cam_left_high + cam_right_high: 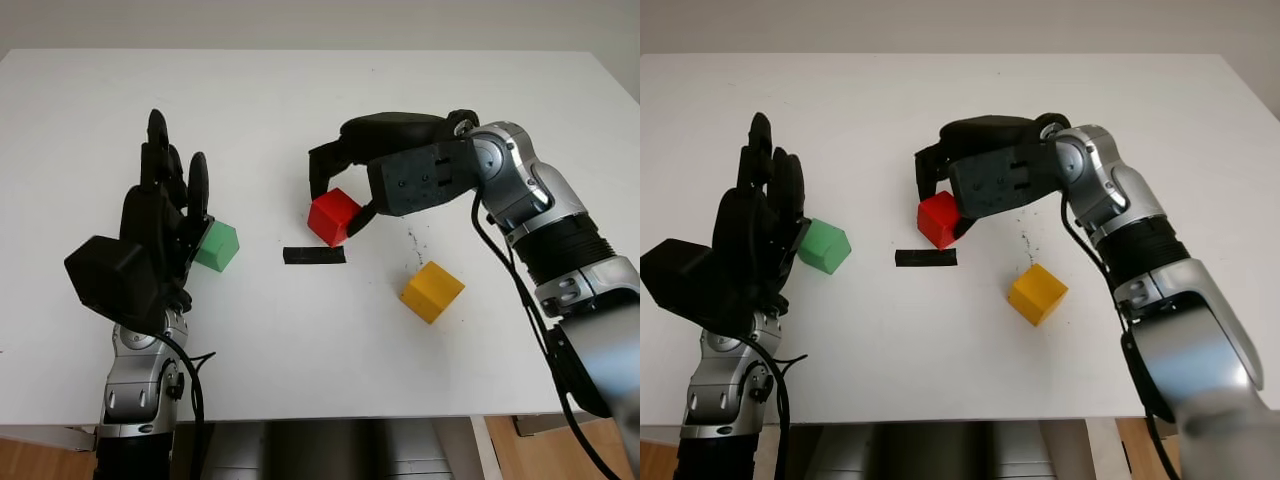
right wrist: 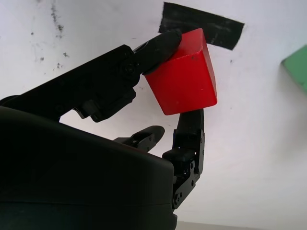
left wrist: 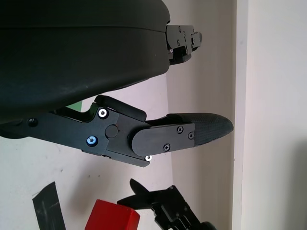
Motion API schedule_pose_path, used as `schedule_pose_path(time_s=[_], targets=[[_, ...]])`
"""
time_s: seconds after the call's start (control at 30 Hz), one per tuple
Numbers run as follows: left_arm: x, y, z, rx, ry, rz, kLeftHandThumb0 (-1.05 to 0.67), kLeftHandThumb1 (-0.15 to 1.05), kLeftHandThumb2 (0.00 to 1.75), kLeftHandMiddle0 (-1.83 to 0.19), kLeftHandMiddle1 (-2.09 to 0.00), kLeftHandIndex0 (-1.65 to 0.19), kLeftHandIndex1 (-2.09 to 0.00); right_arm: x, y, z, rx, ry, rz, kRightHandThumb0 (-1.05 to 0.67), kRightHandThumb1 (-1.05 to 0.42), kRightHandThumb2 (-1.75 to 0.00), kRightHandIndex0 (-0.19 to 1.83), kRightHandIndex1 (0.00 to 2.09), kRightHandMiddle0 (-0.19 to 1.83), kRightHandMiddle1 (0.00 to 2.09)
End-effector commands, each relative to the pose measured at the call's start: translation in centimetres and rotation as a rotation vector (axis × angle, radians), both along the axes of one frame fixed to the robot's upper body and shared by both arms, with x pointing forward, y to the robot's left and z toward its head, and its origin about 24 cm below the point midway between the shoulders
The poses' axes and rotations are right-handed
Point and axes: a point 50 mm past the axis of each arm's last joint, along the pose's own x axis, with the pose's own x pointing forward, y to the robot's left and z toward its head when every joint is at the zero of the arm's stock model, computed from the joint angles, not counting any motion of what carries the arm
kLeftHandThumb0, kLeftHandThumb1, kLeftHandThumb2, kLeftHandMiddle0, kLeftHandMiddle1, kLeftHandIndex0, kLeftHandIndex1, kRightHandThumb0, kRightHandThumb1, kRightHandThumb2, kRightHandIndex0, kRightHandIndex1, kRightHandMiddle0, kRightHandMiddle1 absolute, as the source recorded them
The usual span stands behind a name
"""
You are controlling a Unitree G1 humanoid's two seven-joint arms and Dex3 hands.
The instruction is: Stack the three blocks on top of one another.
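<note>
While the right hand pinches the red block near the middle of the table, the block sits tilted, one corner dipping toward the black tape strip just in front of it. The wrist view shows one fingertip pressed on one face and another finger on the opposite side, so the hand is closed on the block; whether the block has left the table I cannot tell. Being a cube, it has no long axis; its faces are skewed to the table edges. Judged by look: rigid, light, smooth-faced painted wood or plastic, not fragile, likely a bit slick, so a two-sided pinch across flat opposite faces suits it better than a hold on edges. The yellow block lies on the table near the red one, toward the robot and to its right, turned corner-on. The green block rests well apart on the left, just beside the left hand, which is open and holds nothing, raised above the table close to that block. No block is stacked yet; levelling the red one before setting it down looks necessary.
</note>
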Motion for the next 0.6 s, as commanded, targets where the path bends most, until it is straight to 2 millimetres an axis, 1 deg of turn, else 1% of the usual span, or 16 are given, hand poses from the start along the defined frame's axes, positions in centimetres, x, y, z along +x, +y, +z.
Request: schedule_pose_path(time_s=[0.0, 0.1, 0.23, 0.47, 0.57], targets=[[0.1, -0.3, 0.4, 0.000, -0.020, -0.005, -0.68, 1.05, 0.51, 0.13, -0.05, 0.07, -0.06, -0.3, 0.0, -0.1, 0.044, 0.007, 0.003, -0.43, -0.92, -0.06, 0.53, 0.08, 0.40, 1.63], [0.2, -0.4, 0.3, -0.012, -0.024, -0.004, -0.67, 1.05, 0.50, 0.12, -0.05, 0.07, -0.06, -0.7, -0.1, -0.5, 0.069, 0.034, 0.012, -0.43, -0.93, -0.06, 0.52, 0.07, 0.38, 1.69], [0.2, -0.5, 0.2, -0.010, -0.019, -0.006, -0.67, 1.05, 0.50, 0.13, -0.05, 0.07, -0.05, -0.9, -0.4, -0.8, 0.075, 0.059, 0.017, -0.43, -0.93, -0.05, 0.51, 0.06, 0.37, 1.71], [0.2, -0.6, 0.2, -0.016, -0.020, 0.007, -0.68, 1.05, 0.48, 0.11, -0.06, 0.06, -0.06, -0.8, -0.2, -1.3, 0.036, 0.056, -0.053, -0.47, -0.93, -0.05, 0.53, 0.07, 0.40, 1.76], [0.2, -0.7, 0.2, -0.016, -0.022, 0.010, -0.67, 1.05, 0.49, 0.11, -0.06, 0.06, -0.06, -1.0, 0.0, -1.6, 0.036, 0.075, -0.066, -0.45, -0.93, -0.06, 0.52, 0.07, 0.39, 1.76]])
